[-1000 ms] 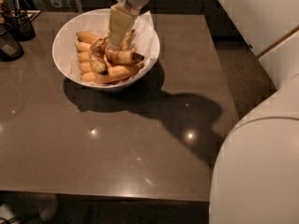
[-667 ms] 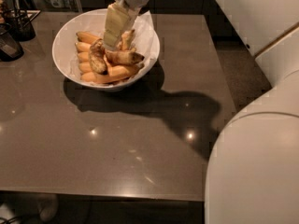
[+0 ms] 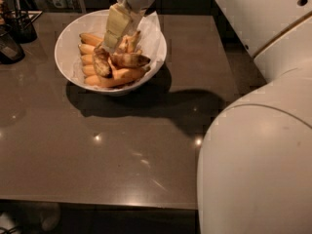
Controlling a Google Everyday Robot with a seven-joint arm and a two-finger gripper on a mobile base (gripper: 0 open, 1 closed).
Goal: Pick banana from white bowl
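So, arm [image 3: 258,169]: white links fill the right side, nearest the camera.
worktop [image 3: 122,150]: dark, glossy, carries the bowl at its far left.
white bowl [image 3: 62,45]: holds all the bananas [image 3: 114,76] in a loose heap on a paper lining [image 3: 155,30]; none out yet.
tool [image 3: 111,44]: reaches down from the top edge into the far side of the bowl, tip among the upper fruit, just beside one tilted banana [image 3: 130,39]. Grip state: part open; cannot tell whether it holds anything.
handling (my guess): light, soft, bruises easily; curved, may roll in the grip. Take it across mid-body, moderate squeeze, clear of ends and lining.
risk: neighbours lean together, a lift may drag one.
dark containers [image 3: 10,43]: left edge, well apart from the bowl.
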